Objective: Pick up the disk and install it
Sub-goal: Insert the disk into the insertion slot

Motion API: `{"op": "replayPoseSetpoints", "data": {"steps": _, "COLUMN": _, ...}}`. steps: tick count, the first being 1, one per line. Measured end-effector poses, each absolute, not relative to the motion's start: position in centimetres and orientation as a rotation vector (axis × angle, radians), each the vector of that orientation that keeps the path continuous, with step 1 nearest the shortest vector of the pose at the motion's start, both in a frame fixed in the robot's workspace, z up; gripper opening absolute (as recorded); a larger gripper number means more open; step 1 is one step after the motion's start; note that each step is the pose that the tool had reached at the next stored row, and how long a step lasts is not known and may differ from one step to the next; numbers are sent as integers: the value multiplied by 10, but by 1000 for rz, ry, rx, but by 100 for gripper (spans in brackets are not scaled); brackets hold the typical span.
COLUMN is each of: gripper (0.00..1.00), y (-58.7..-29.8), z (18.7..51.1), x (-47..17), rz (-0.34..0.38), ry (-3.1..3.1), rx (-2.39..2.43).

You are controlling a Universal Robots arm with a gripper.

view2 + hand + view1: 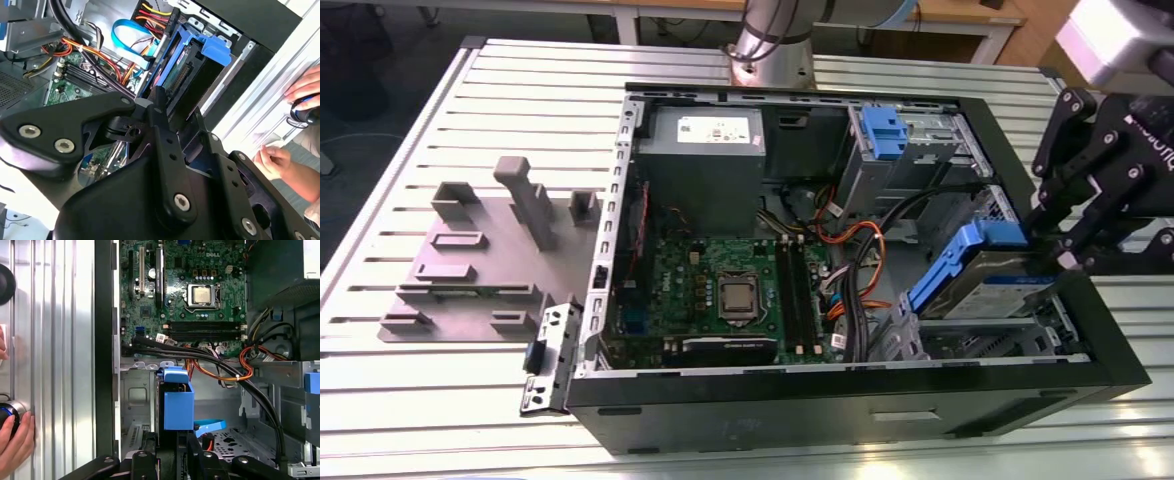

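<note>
Bench: slatted aluminium table point(400, 420), pale grey.
Far edge: wooden-topped desks point(680, 6), white legs.
Floor point(374, 60): dark grey, far left.

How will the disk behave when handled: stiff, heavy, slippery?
The disk is probably stiff and rather heavy for its size, since its body looks like metal. Its blue plastic carrier looks smooth, so it may slip slightly.
</note>
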State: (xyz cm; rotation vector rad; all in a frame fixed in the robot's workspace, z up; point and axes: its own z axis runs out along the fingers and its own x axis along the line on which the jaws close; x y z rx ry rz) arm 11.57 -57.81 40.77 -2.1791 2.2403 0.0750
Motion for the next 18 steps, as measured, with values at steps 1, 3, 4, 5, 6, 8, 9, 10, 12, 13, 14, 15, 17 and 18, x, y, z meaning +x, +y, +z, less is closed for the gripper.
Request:
{"op": "replayPoseSetpoints", "data": {"steps": 1, "gripper": 35, "y": -578, "z": 406, "x": 116, "rz": 75, "ry": 2240, "rx": -2179}}
{"op": "replayPoseSetpoints", "data": {"steps": 3, "gripper": 35, "y": -578, "z": 402, "x": 116, "rz": 75, "ry": 2240, "rx": -2179}}
{"op": "replayPoseSetpoints", "data": {"steps": 4, "gripper": 35, "y": -578, "z": 400, "x": 116, "rz": 75, "ry": 2240, "rx": -2179}}
{"op": "replayPoseSetpoints", "data": {"steps": 5, "gripper": 35, "y": -578, "z": 399, "x": 116, "rz": 75, "ry": 2240, "rx": -2179}}
{"op": "replayPoseSetpoints", "data": {"steps": 6, "gripper": 35, "y": -578, "z": 397, "x": 116, "rz": 75, "ry": 2240, "rx": -2179}}
{"op": "replayPoseSetpoints", "data": {"steps": 8, "gripper": 35, "y": -578, "z": 393, "x": 116, "rz": 75, "ry": 2240, "rx": -2179}}
{"op": "replayPoseSetpoints", "data": {"steps": 9, "gripper": 35, "y": -578, "z": 391, "x": 116, "rz": 75, "ry": 2240, "rx": -2179}}
{"op": "replayPoseSetpoints", "data": {"steps": 10, "gripper": 35, "y": -578, "z": 389, "x": 116, "rz": 75, "ry": 2240, "rx": -2179}}
{"op": "replayPoseSetpoints", "data": {"steps": 12, "gripper": 35, "y": -578, "z": 386, "x": 116, "rz": 75, "ry": 2240, "rx": -2179}}
{"op": "replayPoseSetpoints", "data": {"steps": 13, "gripper": 35, "y": -578, "z": 384, "x": 116, "rz": 75, "ry": 2240, "rx": -2179}}
{"op": "replayPoseSetpoints", "data": {"steps": 14, "gripper": 35, "y": -578, "z": 382, "x": 116, "rz": 75, "ry": 2240, "rx": -2179}}
{"op": "replayPoseSetpoints", "data": {"steps": 15, "gripper": 35, "y": -578, "z": 380, "x": 116, "rz": 75, "ry": 2240, "rx": -2179}}
{"op": "replayPoseSetpoints", "data": {"steps": 17, "gripper": 35, "y": -578, "z": 377, "x": 116, "rz": 75, "ry": 2240, "rx": -2179}}
{"op": "replayPoseSetpoints", "data": {"steps": 18, "gripper": 35, "y": -578, "z": 375, "x": 116, "rz": 75, "ry": 2240, "rx": -2179}}
